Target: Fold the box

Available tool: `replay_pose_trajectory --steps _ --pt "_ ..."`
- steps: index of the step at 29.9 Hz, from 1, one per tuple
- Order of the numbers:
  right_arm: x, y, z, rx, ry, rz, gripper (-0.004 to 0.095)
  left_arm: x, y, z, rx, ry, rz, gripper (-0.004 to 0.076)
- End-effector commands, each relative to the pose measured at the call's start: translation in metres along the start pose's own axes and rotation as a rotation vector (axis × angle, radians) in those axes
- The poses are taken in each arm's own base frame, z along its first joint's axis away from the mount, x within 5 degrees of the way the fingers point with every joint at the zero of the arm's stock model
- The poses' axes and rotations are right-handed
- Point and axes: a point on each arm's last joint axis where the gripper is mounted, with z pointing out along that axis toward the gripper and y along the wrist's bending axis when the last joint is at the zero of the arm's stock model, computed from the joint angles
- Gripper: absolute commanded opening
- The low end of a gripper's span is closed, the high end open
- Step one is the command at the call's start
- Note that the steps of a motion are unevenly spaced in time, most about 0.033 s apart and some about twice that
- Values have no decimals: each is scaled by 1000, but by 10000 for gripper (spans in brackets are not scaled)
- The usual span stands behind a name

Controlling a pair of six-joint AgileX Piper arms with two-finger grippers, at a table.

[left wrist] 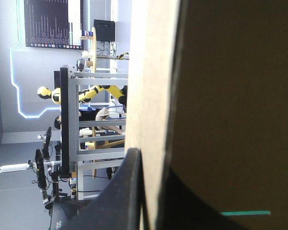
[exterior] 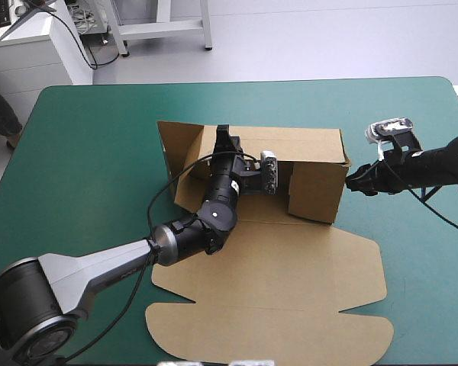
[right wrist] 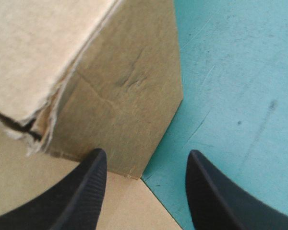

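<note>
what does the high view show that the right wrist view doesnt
Only the high view: the whole box, walls raised, its lid flat toward the table's near edge, and the left hand at the far wall. Only the right wrist view: a frayed, split corner of the board, and the right hand open, its black fingers apart. Both: the box's right end wall on the teal-green cover, with the right hand close beside it.
</note>
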Motion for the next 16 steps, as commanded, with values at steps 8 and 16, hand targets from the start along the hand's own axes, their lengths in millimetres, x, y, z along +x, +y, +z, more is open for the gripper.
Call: replay_pose_trajectory --steps 8,16 --pt "-6 13 -16 -36 -59 -184 462 1 9 -7 -5 6 -69 -8" --pt "-10 7 7 -135 -86 -193 462 1 9 -7 -5 6 -78 -8"
